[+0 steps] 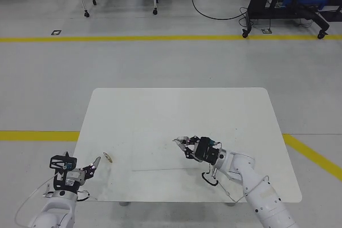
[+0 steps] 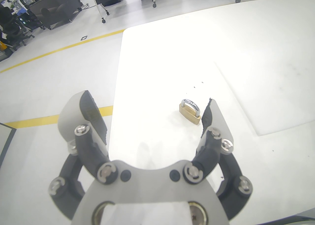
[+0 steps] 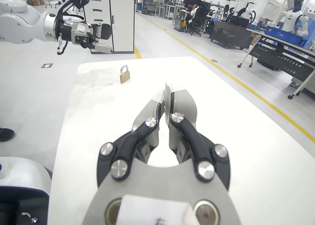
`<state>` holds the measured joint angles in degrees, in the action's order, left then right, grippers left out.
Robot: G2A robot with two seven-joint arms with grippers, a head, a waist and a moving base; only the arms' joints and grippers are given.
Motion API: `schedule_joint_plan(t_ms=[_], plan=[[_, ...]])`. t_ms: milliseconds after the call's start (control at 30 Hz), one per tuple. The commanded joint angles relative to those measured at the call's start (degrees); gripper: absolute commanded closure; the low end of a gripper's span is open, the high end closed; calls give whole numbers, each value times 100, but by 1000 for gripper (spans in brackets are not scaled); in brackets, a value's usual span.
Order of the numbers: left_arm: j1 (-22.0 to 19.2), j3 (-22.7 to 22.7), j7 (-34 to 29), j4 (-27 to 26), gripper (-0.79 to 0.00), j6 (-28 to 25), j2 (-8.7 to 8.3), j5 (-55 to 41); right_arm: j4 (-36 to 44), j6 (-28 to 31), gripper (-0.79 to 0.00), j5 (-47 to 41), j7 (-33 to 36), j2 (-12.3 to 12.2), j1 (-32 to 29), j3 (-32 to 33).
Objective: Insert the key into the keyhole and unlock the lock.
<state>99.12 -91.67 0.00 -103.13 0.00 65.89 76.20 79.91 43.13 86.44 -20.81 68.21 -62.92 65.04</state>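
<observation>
- Left wrist view: the left hand [image 2: 147, 99] is spread wide, its two dark-padded fingers [image 2: 93, 115] well apart with nothing between them.
- It hangs at the near left edge of the white tabletop [image 2: 246, 38], with one finger over the floor and the other over the surface.
- The lock [image 2: 190, 111], a small brass padlock with a silver shackle, sits on the tabletop just beside the finger over the surface. It is apart from that finger.
- From the top, the left hand [image 1: 95, 164] sits at the tabletop's [image 1: 216, 114] near left corner, and the lock [image 1: 108, 157] is just to its right and slightly farther in.
- The right hand [image 3: 164, 95] is closed, its pale-tipped pads pressed together. Whether anything is pinched between them cannot be told.
- From the top, the right hand [image 1: 178, 141] is over the middle of the tabletop, toward the near side, pointing left and well apart from the lock.
- In the right wrist view the lock [image 3: 124, 74] appears to stand on its base with the shackle up and both legs seated in the body. The left hand [image 3: 110, 40] is raised beyond it, fingers spread.
- A thin white sheet [image 2: 270, 88] lies flat on the tabletop to the right of the lock.
- Yellow lines [image 1: 159, 39] run across the grey floor around the tabletop.
</observation>
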Motion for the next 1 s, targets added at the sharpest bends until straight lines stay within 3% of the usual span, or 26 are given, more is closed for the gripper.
schedule_joint_plan(t_ms=[0,100,167,233,267,367,500,600,667,833,967], plan=[[0,0,0,0,-785,0,0,0,-2,-2,0,-6,2,2,4,-5],[15,-53,115,-39,-785,81,2,25,-2,-2,0,-6,2,2,4,-5],[238,-237,492,-236,-785,179,11,-105,-2,-2,0,-6,2,2,4,-5],[540,-514,798,-442,-785,-240,9,-683,-2,-2,0,-6,2,2,4,-5],[683,-704,899,-515,-785,-605,-1,-1035,-2,-2,0,-6,2,2,4,-5],[988,-1298,745,-580,-785,-2335,-75,-2240,11,-71,0,-251,364,25,-45,-65],[958,-1698,-393,-359,-785,-4849,-244,-3961,-54,565,0,-1027,582,53,25,-164],[696,-1512,-1422,-235,-785,-5800,-389,-4944,-161,1086,0,-1603,693,70,117,-240],[454,-1201,-2135,-302,-785,-5800,-485,-5470,-288,1465,0,-1983,774,80,210,-298],[-227,-471,-3486,-335,-785,-5474,-650,-6484,-378,1487,0,-2761,940,36,389,-540],[-227,-471,-3486,-335,-785,-5474,-650,-6484,-392,1487,0,-2903,939,-15,377,-487]])
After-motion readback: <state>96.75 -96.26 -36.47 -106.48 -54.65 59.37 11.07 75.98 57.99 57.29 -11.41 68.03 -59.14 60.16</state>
